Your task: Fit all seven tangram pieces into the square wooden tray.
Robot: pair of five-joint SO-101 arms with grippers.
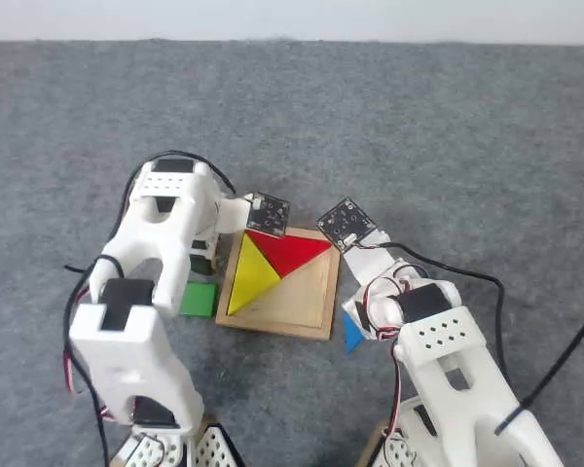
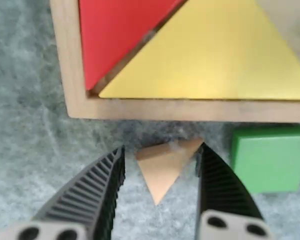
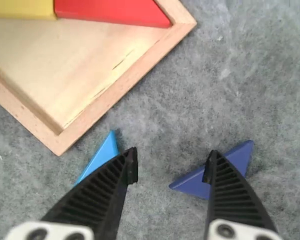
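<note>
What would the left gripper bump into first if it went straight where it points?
Most likely the small orange triangle, lying on the carpet between the open fingers of the left gripper, just outside the wooden tray. Depth is hard to judge here.

2 white arms side by side, left arm and right arm extended forward, wrists tipped down, left gripper fingers spread, right gripper fingers spread

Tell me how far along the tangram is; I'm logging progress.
Done: red triangle and yellow triangle lie in the tray. In hand: nothing gripped; left gripper open astride the orange triangle, right gripper open between the light blue piece and dark blue triangle. Left: those three and the green square, outside the tray.
</note>
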